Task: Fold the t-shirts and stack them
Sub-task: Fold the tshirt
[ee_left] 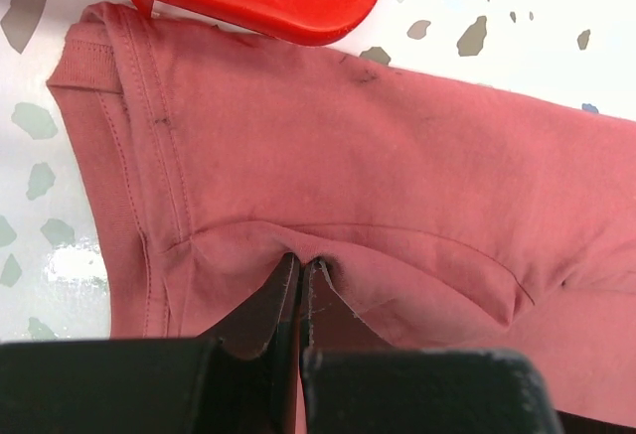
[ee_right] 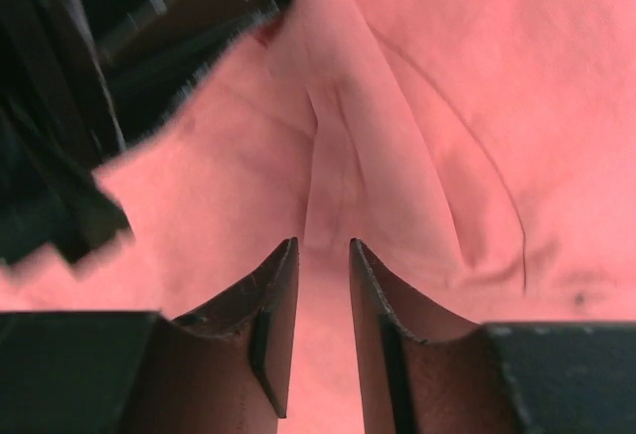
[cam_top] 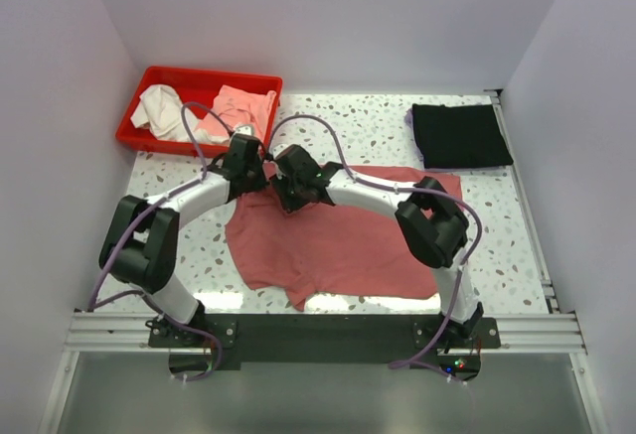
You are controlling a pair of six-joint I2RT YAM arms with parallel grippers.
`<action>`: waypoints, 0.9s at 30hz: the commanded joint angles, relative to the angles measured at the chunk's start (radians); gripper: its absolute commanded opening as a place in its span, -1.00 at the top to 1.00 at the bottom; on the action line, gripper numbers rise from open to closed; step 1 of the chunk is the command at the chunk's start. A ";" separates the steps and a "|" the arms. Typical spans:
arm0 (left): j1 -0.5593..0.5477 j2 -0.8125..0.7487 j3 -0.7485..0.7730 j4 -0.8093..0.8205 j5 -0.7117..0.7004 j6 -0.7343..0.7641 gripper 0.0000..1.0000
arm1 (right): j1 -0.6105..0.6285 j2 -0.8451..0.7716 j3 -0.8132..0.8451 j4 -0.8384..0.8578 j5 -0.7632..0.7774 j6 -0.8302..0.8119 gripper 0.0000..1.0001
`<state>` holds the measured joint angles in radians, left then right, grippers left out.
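The big rose-red t-shirt (cam_top: 338,245) lies spread and a bit rumpled on the middle of the speckled table (cam_top: 497,225), just in front of both arms, which lean in together over its far left part. The left gripper (ee_left: 301,263) is clenched on a small raised fold of that shirt, close to a stitched sleeve seam, with the cloth puckering up into the fingertips. The right gripper (ee_right: 323,245) sits right beside it, low over the same shirt. Its jaws stand a little apart, with pink cloth showing in the narrow gap and a soft crease running up to them (as far as I can see, nothing is pinched there). The black t-shirt (cam_top: 459,136) rests folded at the far right corner, almost touching the red one. At the far left is a red bin (cam_top: 209,77) holding a white garment (cam_top: 159,111) and a pink one (cam_top: 243,106); its near corner is just beside the rose shirt's edge.
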<state>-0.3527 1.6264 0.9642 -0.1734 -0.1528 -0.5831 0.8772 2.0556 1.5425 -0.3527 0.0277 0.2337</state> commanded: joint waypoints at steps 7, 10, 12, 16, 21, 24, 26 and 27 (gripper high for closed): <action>0.015 0.023 0.039 0.032 -0.001 0.016 1.00 | 0.019 0.127 0.136 -0.052 0.046 -0.077 0.19; 0.020 0.026 0.034 0.035 0.002 0.017 1.00 | 0.029 0.136 0.117 -0.043 0.061 -0.085 0.21; 0.023 0.029 0.031 0.034 0.002 0.017 1.00 | 0.035 0.144 0.107 -0.045 0.064 -0.082 0.21; 0.034 0.033 0.018 0.041 0.013 0.016 1.00 | 0.049 0.146 0.079 -0.042 0.130 -0.080 0.20; 0.037 0.032 0.002 0.060 0.044 0.032 1.00 | 0.049 0.133 0.027 -0.042 0.182 -0.079 0.19; 0.047 0.038 -0.007 0.071 0.078 0.037 0.99 | 0.049 0.123 0.002 -0.038 0.201 -0.077 0.22; 0.058 0.044 -0.010 0.075 0.104 0.045 0.97 | 0.049 0.115 -0.007 -0.042 0.199 -0.080 0.26; 0.061 0.047 -0.010 0.075 0.110 0.046 0.97 | 0.049 0.112 -0.013 -0.040 0.198 -0.080 0.26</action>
<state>-0.3130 1.6890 0.9405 -0.1848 -0.1192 -0.5461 0.9329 2.1700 1.5799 -0.3073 0.1673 0.1726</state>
